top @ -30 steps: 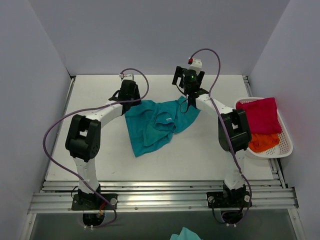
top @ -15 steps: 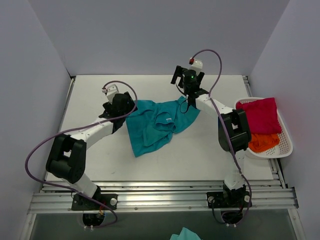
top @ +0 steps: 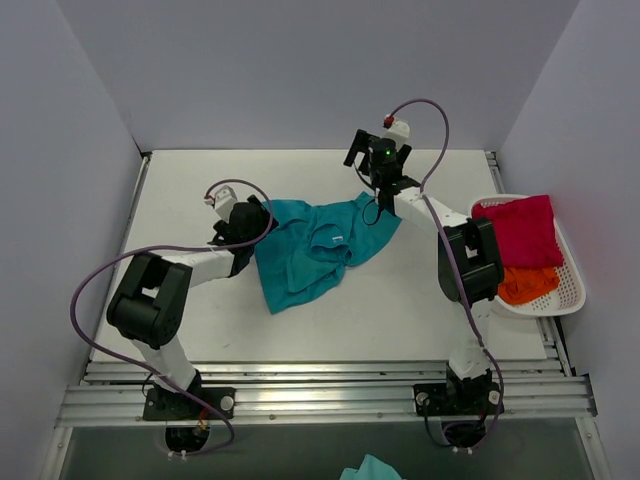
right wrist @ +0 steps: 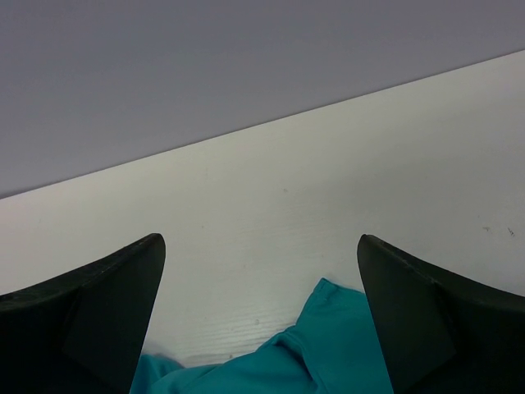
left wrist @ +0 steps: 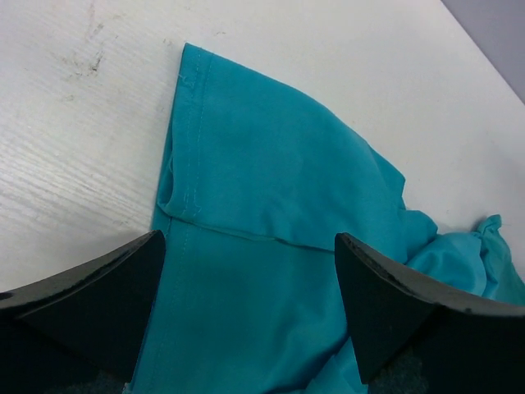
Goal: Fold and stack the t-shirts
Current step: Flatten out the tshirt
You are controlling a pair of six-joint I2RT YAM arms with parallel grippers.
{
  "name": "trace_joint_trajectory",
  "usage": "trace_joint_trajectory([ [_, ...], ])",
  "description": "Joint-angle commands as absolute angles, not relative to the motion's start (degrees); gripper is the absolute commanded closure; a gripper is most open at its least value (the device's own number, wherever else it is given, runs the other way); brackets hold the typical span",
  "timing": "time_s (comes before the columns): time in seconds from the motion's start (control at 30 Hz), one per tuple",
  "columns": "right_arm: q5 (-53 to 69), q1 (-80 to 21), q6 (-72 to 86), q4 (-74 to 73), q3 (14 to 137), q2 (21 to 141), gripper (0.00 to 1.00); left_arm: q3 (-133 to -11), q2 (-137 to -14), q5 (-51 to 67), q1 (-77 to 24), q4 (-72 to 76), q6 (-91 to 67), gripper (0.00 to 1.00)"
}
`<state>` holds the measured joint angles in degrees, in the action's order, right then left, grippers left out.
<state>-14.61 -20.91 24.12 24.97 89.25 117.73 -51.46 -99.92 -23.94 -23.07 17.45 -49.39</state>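
Left arm drawn nearer since a second ago; left fingers now at left edge of teal t-shirt, spread apart over hemmed sleeve. Right fingers apart above shirt's far edge. Shirt crumpled mid-counter; bare counter on near side and left. Crimson-magenta t-shirt and orange t-shirt in basket at right edge. Grey walls enclose three sides.

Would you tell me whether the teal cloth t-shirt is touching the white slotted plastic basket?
Apart. The top external view shows bare table between the teal t-shirt and the white basket.
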Motion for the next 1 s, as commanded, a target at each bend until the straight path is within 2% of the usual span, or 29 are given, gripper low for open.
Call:
trace_joint_trajectory([
  [0.0, -14.2, -20.4, 25.0, 25.1, 89.8, 116.4, 0.0, -52.8, -101.0, -22.9, -22.7, 23.3, -51.5, 0.07],
  [0.4, -13.3, -19.6, 25.7, 24.3, 90.7, 117.8, 0.0, -51.2, -102.7, -24.2, -22.8, 24.6, -55.1, 0.09],
  [0.97, -13.0, -19.2, 25.8, 24.3, 91.0, 118.5, 0.0, -55.1, -108.1, -25.8, -22.7, 24.4, -54.3, 0.11],
])
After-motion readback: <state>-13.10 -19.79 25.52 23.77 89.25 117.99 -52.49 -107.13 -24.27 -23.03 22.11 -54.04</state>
